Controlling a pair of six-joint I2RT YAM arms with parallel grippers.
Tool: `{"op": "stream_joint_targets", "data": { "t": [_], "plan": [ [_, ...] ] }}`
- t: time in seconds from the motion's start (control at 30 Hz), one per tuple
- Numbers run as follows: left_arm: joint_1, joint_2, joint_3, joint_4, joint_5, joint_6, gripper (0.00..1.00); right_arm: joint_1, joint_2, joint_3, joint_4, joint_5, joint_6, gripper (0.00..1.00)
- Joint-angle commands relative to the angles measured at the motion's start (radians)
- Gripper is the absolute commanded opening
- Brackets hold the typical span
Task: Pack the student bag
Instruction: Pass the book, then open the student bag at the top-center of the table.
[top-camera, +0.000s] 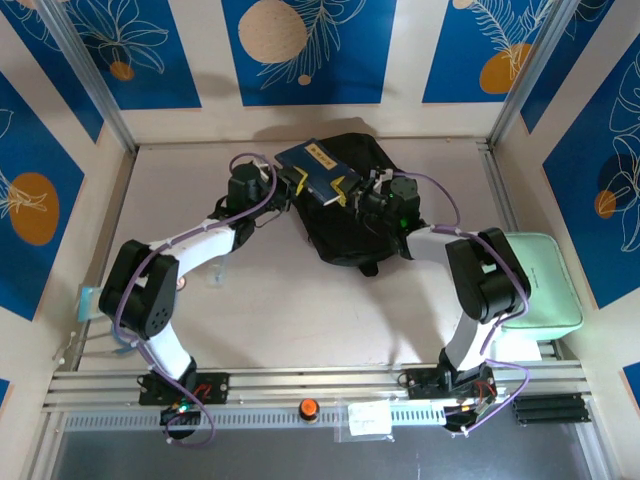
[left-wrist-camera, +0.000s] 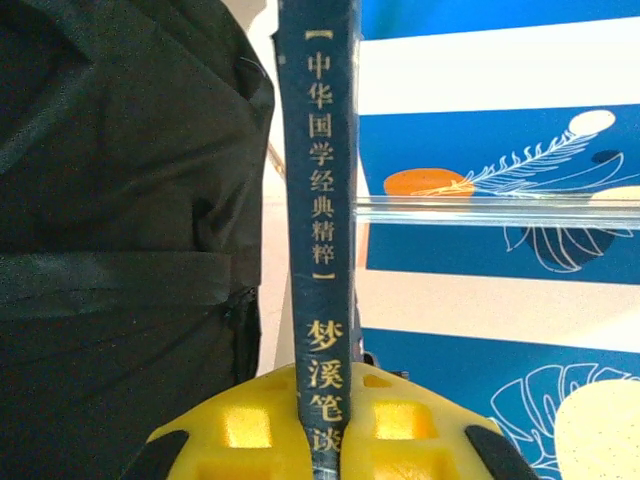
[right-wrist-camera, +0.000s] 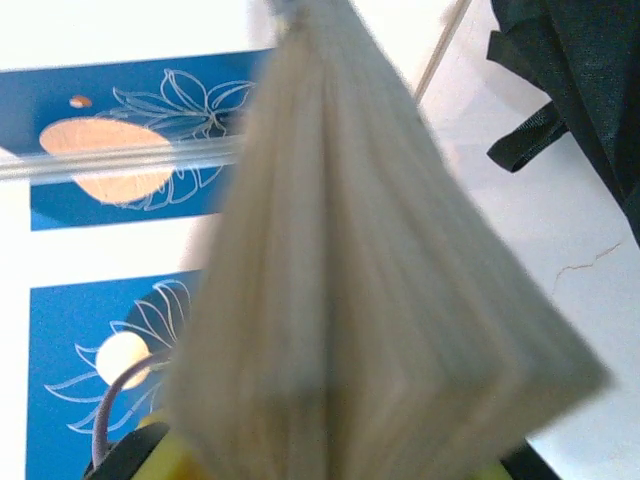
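Navy book (top-camera: 318, 172) above student bag (top-camera: 345, 238), spine pinched in left claw (left-wrist-camera: 322, 425); right claw (top-camera: 356, 191): grip unclear.

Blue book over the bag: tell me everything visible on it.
Dark blue book, yellow label on the cover, gold Chinese characters down the spine, cream page block blurred and slightly fanned. It sits over the upper left of the black backpack; contact unclear. The left gripper is clamped on its spine; the right gripper is at the page edge, grip unclear.
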Motion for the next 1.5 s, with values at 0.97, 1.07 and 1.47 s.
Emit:
{"op": "stream_joint_targets", "data": {
  "t": [0.97, 1.07, 1.47],
  "plan": [
    [-0.344, 0.084, 0.327, -0.948, -0.131, 1.381, 0.69, -0.366, -0.438, 0.049, -1.051, 0.033, -0.593, 0.0],
    [-0.373, 0.141, 0.403, -1.017, -0.149, 1.483, 0.79, -0.38, -0.438, 0.038, -1.05, 0.023, -0.585, 0.0],
    [-0.383, 0.317, 0.647, -1.221, -0.054, 1.723, 0.69, -0.408, -0.455, -0.013, -1.014, 0.007, -0.565, 0.0]
  ]
}}
